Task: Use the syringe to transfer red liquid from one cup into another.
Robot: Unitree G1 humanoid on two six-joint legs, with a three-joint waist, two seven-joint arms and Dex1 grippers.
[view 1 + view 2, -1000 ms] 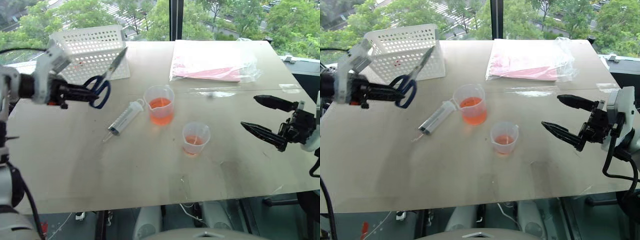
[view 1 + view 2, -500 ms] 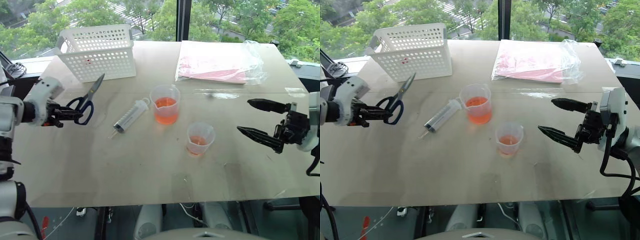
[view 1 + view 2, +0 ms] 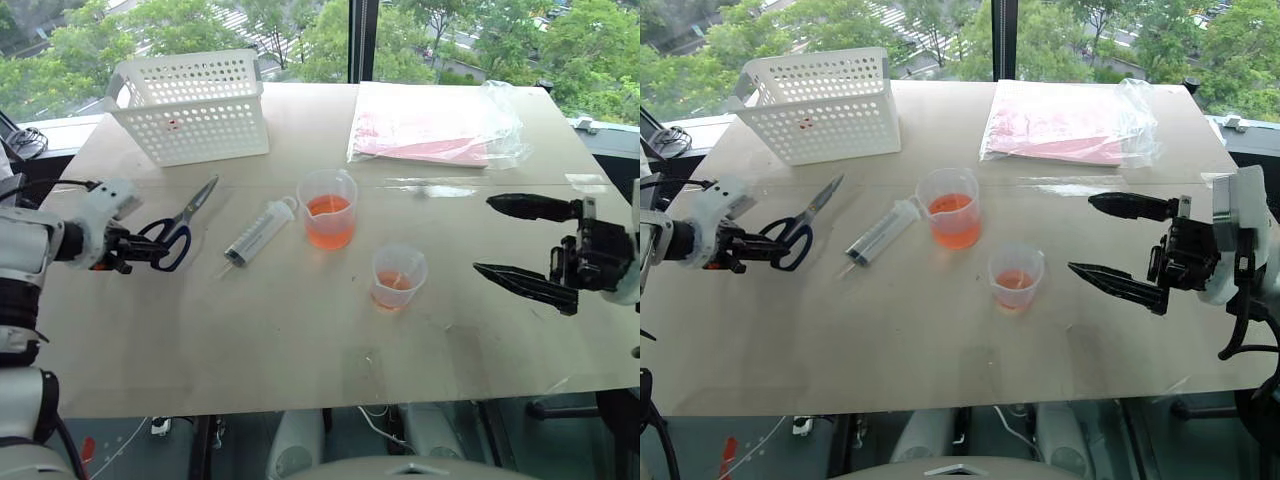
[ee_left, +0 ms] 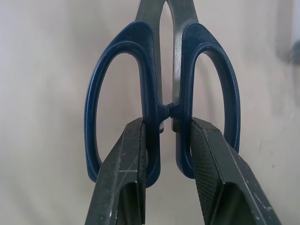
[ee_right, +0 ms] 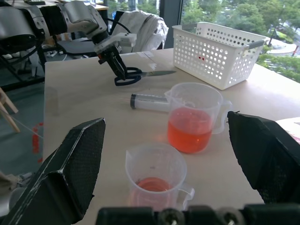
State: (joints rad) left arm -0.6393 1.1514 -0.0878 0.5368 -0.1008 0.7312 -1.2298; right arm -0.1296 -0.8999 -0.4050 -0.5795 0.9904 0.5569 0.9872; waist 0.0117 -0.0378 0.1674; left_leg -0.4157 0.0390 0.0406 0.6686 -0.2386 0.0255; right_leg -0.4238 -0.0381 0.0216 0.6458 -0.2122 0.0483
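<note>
Firstly, head views. Table (image 3: 300,340): pale board, window behind. Left gripper (image 3: 140,249): at nine o'clock, fingers clamped tight on the handles of the blue scissors (image 3: 180,222), whose blades point toward one o'clock along the tabletop. Syringe (image 3: 258,230): lying flat near centre, between the scissors and the larger cup (image 3: 328,208), ring end toward that cup, tip toward seven o'clock; no gripper touches it. Larger cup: upright at centre, part filled with red liquid (image 3: 327,220). Smaller cup (image 3: 398,277): upright at five o'clock of the larger one, apart from it, a shallow layer of the same liquid at the bottom. White basket (image 3: 190,104): perforated, at eleven o'clock of the table. Plastic bag (image 3: 432,123): clear, pink contents, at one o'clock. Right gripper (image 3: 520,240): at three o'clock, jaws spread wide and holding nothing, tips pointing toward the cups.

Left wrist view. Two black fingers (image 4: 124,176) pinch the inner bars of the blue scissor handles where the two loops meet; pale tabletop behind.

Right wrist view. Both black fingers (image 5: 75,164) stand far apart, nothing between them. Smaller cup nearest, larger cup just past it, syringe lying beyond, then the left gripper on the scissors; basket at one o'clock.
</note>
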